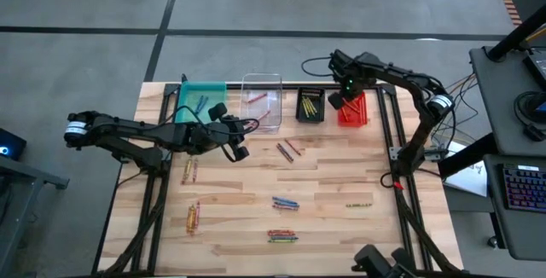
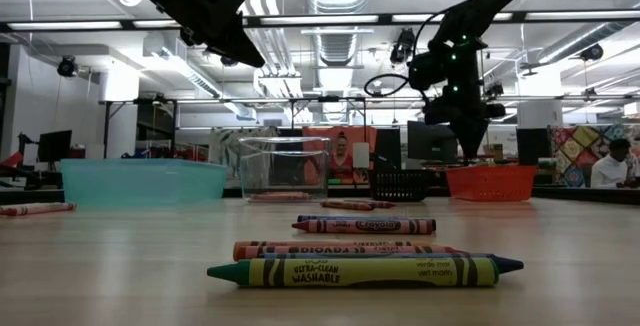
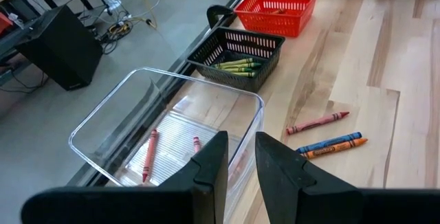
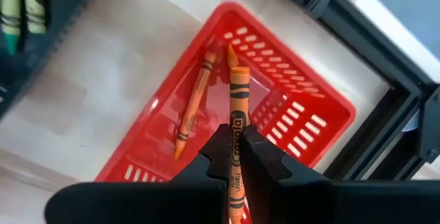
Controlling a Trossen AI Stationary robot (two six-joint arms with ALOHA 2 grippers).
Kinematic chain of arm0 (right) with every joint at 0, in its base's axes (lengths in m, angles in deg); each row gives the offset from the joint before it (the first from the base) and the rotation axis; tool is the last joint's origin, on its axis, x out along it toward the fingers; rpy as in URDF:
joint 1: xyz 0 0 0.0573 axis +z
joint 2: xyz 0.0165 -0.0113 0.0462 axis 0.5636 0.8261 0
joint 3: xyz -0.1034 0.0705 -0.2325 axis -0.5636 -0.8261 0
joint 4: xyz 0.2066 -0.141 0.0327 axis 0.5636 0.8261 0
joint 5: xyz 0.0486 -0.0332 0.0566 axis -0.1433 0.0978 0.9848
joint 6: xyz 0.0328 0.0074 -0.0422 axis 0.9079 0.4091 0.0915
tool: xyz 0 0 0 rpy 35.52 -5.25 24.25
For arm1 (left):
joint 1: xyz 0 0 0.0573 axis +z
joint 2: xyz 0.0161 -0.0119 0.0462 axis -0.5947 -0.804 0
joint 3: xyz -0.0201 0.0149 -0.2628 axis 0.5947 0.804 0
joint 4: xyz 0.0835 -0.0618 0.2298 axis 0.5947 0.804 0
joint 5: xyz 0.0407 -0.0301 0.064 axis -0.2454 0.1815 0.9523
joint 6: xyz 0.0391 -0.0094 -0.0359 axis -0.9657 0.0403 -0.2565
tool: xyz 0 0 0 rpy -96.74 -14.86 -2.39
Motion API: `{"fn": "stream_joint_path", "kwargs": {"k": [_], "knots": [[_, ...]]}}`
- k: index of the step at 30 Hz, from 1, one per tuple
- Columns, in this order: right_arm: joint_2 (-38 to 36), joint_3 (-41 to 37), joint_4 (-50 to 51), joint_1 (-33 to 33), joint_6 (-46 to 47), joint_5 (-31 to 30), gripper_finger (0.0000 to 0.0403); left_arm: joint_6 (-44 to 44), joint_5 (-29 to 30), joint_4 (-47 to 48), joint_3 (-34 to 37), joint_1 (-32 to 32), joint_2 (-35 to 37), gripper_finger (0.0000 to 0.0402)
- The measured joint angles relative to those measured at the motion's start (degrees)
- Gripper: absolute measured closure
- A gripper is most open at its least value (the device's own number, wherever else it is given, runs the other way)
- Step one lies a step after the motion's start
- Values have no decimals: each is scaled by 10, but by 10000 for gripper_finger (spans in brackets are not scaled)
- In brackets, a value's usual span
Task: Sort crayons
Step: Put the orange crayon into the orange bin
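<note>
Right fingers [image 4: 234, 157] clamped on orange crayon [image 4: 237, 124] above red bin [image 4: 302, 117]: lower, release beside the crayon inside; left fingers [image 3: 240, 165] apparently empty, slightly parted, well off.

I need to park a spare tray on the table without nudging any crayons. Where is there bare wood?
The barest patch is the table corner beyond the green crayon, on the right arm's side. Another lies between the red bin and that crayon. The strip along the teal bin, clear bin and black bin is crowded; the left gripper hovers there.
</note>
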Motion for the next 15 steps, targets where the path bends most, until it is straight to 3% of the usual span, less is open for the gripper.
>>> {"fn": "stream_joint_path", "kwargs": {"k": [10, 15], "knots": [[-28, -43, -10, 0, 23, 0, 390, 0, 0, 4, 0, 0, 0, 345], [-53, -92, -83, 0, 74, 0, 390, 0, 0, 4, 0, 0, 0, 345]]}}
